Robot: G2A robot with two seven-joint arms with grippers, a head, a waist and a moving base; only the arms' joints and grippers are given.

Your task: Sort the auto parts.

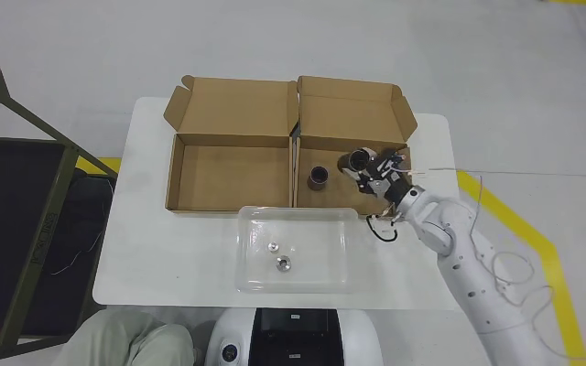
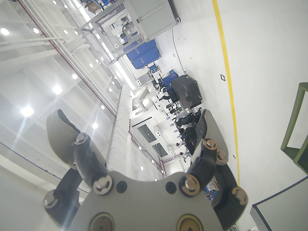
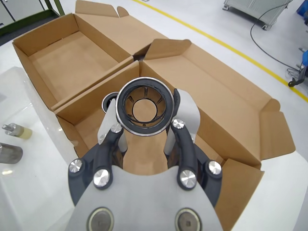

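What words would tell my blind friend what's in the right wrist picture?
The right gripper holds a hollow metal cylinder over the nearer cardboard box, where a similar cylinder stands. A second cardboard box sits alongside, and two small metal parts lie in a clear tray.

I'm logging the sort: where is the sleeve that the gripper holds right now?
The sleeve is clamped in the right gripper over the right-hand cardboard box, in the top view just right of a second dark sleeve standing inside it.
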